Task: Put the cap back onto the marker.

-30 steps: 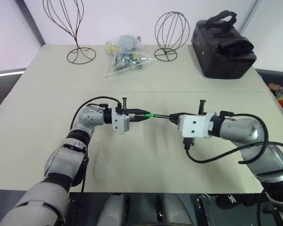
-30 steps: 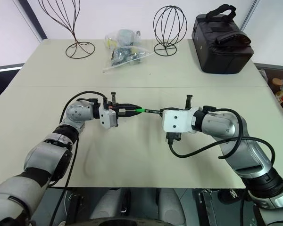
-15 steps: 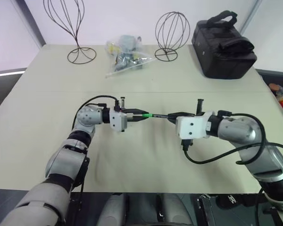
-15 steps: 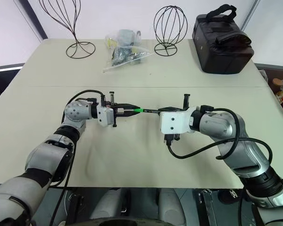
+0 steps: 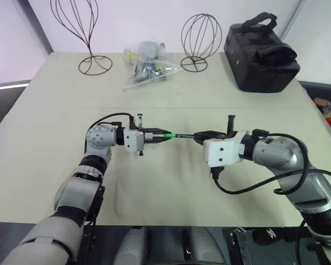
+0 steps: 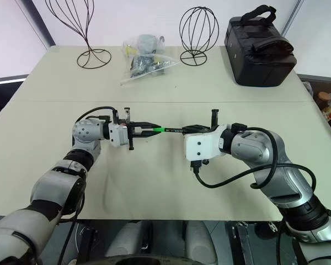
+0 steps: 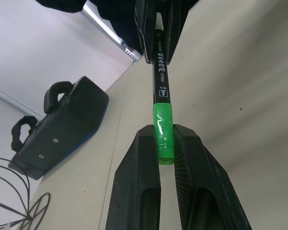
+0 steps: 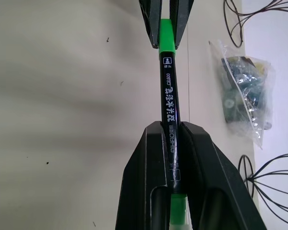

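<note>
Green cap (image 7: 163, 132) sits pinched in your left gripper (image 7: 166, 143), seated on the marker (image 8: 170, 103) tip. Your right gripper (image 8: 173, 143) is clamped on the black barrel. Both are held above the beige table (image 5: 171, 187), mid-front, pen level between the two hands.
</note>
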Available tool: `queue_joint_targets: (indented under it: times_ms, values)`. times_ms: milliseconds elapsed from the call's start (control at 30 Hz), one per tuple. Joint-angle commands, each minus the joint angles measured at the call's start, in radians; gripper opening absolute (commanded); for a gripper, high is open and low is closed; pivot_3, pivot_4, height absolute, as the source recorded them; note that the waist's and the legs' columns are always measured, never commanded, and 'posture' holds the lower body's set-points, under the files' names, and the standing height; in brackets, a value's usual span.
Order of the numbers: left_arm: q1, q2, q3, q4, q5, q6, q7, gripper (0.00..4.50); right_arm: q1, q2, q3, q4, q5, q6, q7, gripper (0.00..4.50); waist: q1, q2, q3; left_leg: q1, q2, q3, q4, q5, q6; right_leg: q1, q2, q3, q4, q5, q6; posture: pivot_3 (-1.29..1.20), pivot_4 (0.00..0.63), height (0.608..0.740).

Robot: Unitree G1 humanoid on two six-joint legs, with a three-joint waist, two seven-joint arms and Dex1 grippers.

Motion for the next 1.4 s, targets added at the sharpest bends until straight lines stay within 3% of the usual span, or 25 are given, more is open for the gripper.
queue_joint_targets:
  times_ms: [33,133,333,733,900,1100,1400]
  values:
    - [-0.017,-0.054,-0.008,-0.063,-0.019,-0.030,-0.021,0.00,-0.004,0.006,0.006,-0.022,0.018,-0.039,0.004,0.04,0.000,0.000,0.000,0.000,0.000,0.000,0.000,0.000,0.000,0.000,0.000,0.000,0.000,0.000,0.000,0.00,0.150,0.740]
    - [-0.015,-0.053,-0.003,-0.062,-0.020,-0.030,-0.028,1.31,0.004,-0.001,-0.008,-0.019,0.022,-0.040,0.007,0.00,0.004,0.000,0.000,0.000,0.000,0.000,0.000,0.000,0.000,0.000,0.000,0.000,0.000,0.000,0.000,0.00,0.150,0.740]
    - [-0.003,-0.045,0.009,-0.069,-0.023,-0.026,-0.049,4.37,0.021,-0.015,-0.030,-0.015,0.033,-0.044,0.011,0.00,-0.005,0.000,0.000,0.001,0.000,0.000,0.000,0.000,0.000,0.000,0.001,0.000,0.001,0.000,0.000,0.00,0.150,0.740]
    - [0.034,0.015,0.024,-0.105,-0.050,-0.004,-0.069,4.47,0.068,-0.086,-0.134,0.021,0.083,-0.060,0.009,0.00,0.000,0.000,0.000,0.001,0.000,0.000,0.001,0.000,0.000,0.000,0.000,0.000,0.001,0.000,0.000,0.00,0.150,0.740]
    - [0.056,0.050,0.050,-0.128,-0.015,0.080,0.037,4.47,0.103,-0.068,-0.192,0.019,0.101,-0.011,-0.025,0.00,0.000,0.000,0.000,0.001,0.001,0.000,0.001,0.000,0.000,0.000,0.001,0.000,0.001,0.000,0.000,0.00,0.150,0.740]
    - [0.139,0.086,0.064,-0.253,0.068,0.459,0.308,4.47,0.177,0.096,-0.284,-0.087,0.163,0.305,-0.152,0.00,0.000,0.000,0.000,0.001,0.001,0.000,0.000,0.000,0.000,0.000,0.001,0.001,0.001,0.000,0.000,0.00,0.150,0.740]
    - [0.401,0.061,0.093,-0.870,0.106,1.084,0.708,4.47,0.200,0.271,-0.275,-0.288,0.090,0.787,-0.381,0.00,0.001,0.001,-0.001,0.000,0.003,-0.001,0.000,0.000,0.000,-0.001,0.000,0.002,0.002,0.000,0.000,0.00,0.150,0.740]
